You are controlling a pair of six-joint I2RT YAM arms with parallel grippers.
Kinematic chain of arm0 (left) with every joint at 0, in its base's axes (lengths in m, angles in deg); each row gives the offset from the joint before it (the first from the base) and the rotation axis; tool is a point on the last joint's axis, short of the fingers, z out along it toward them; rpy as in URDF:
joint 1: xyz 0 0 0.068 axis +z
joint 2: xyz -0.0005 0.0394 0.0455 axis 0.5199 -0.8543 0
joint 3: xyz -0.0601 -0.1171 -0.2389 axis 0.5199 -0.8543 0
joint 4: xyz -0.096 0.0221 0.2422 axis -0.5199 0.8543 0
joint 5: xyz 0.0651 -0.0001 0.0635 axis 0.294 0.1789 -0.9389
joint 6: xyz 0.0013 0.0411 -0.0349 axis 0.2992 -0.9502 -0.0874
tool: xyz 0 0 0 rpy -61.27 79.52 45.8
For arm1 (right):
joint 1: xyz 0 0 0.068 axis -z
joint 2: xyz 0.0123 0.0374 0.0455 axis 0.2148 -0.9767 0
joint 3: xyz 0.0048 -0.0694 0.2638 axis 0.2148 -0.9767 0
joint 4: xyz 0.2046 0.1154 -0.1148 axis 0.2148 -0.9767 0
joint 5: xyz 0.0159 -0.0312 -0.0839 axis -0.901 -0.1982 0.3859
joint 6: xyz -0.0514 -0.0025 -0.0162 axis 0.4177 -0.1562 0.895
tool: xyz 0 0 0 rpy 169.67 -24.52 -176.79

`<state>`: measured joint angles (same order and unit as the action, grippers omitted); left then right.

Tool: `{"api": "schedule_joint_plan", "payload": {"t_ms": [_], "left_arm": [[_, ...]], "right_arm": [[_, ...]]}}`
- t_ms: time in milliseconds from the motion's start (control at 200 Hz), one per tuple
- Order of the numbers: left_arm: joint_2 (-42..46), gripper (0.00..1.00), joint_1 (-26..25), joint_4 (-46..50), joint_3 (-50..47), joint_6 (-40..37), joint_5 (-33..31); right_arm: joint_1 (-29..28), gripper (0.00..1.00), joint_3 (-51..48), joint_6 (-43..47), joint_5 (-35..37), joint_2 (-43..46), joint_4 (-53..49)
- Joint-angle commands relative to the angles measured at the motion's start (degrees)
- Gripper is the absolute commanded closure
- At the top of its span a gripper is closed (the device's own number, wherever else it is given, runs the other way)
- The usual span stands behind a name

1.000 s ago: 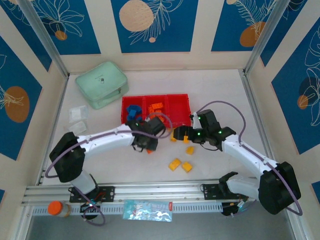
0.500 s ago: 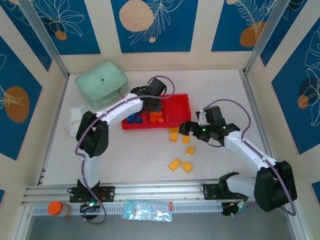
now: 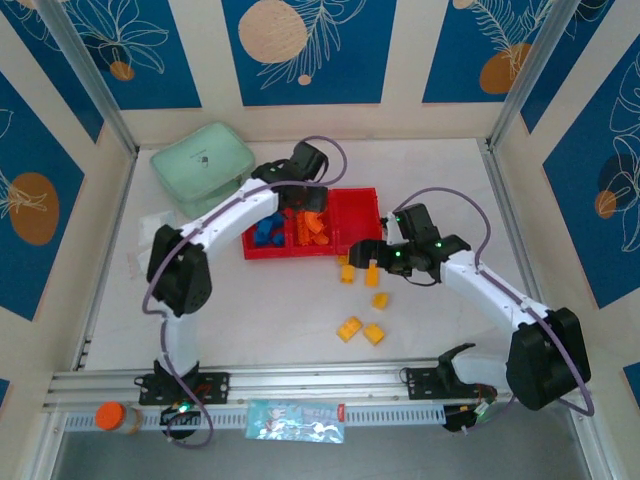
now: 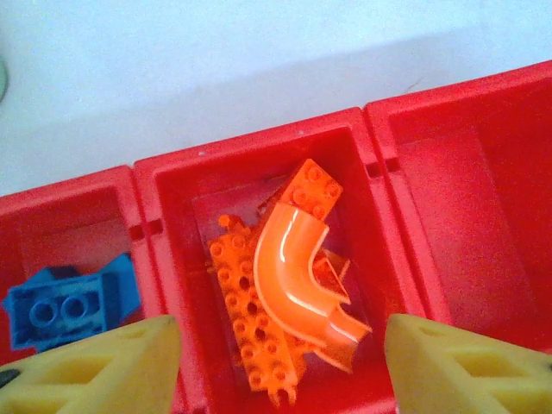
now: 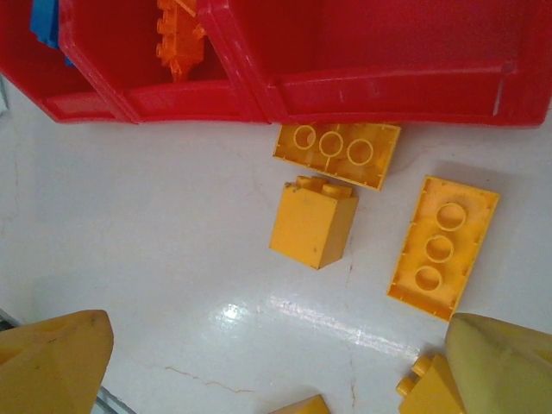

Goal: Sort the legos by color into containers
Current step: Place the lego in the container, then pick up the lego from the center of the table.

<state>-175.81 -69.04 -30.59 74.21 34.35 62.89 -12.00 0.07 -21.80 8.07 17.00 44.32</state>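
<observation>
While the left gripper (image 4: 276, 345) hangs spread over orange legos (image 4: 289, 276) in the middle compartment of the red tray (image 4: 250, 147), the right gripper (image 5: 276, 362), likewise spread, hovers over yellow blocks (image 5: 312, 222) on the table (image 5: 155, 241), evidently to seize one.

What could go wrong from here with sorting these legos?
The yellow blocks lie crowded against the near wall of the red tray, so the open right gripper may knock a neighbour or catch the wall when closing on one. The orange pieces are heaped in the middle compartment; the open left gripper hanging over them could snag one and drag it out.
</observation>
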Motion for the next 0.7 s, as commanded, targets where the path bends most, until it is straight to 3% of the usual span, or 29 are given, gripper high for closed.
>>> {"api": "schedule_joint_plan", "payload": {"t_ms": [0, 295, 515, 695], "left_arm": [[9.7, 0.33, 0.0, -2.6, -7.3, -0.3, 3.2], [31.5, 0.19, -1.2, -11.8, -34.0, 3.3, 11.8], [42.8, 0.0, -2.9, -16.5, -48.7, 5.4, 14.9], [47.2, 0.01, -2.9, -16.9, -54.3, 6.3, 14.3]], "right_arm": [[-2.2, 0.01, 2.6, -0.1, 3.0, -1.4, -2.9], [-9.0, 0.01, 5.4, -2.9, 10.7, -6.6, -5.0], [-14.5, 0.0, 8.9, -6.4, 17.4, -13.2, -5.3], [-18.1, 0.1, 12.5, -9.9, 24.7, -19.2, -7.0]]}}
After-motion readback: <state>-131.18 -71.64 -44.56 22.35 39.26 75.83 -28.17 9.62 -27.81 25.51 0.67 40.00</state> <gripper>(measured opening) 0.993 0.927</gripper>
